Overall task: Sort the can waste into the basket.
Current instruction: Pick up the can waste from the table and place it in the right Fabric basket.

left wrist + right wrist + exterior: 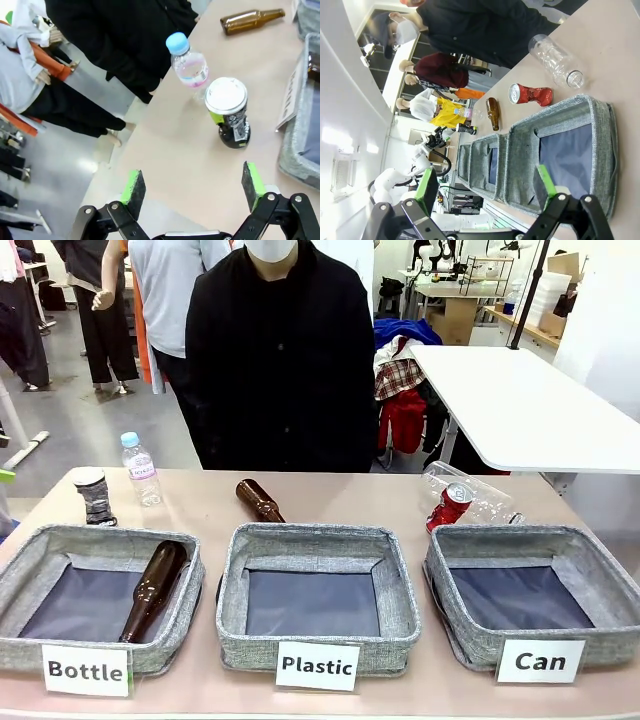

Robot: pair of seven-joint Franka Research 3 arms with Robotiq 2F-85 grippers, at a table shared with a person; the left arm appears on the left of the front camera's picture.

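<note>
A crushed red can (449, 506) (530, 94) with a silver top stands just behind the grey basket (600, 590) (600, 125) labelled "Can" at the table's right. A grey-black patterned can (95, 496) (229, 112) with a silver lid stands upright at the far left, behind the "Bottle" basket. My left gripper (195, 187) hovers open above the table, short of that can, with nothing between its green pads. To the right of the "Can" basket my right gripper (487, 187) is open and holds nothing.
A "Bottle" basket (25, 570) holds a brown glass bottle (152, 590). The "Plastic" basket (400, 590) stands in the middle. Another brown bottle (259, 500) lies behind it. A small clear bottle (140, 469) stands by the patterned can; a crushed clear bottle (480, 492) lies by the red can. A person (280, 350) stands at the far side.
</note>
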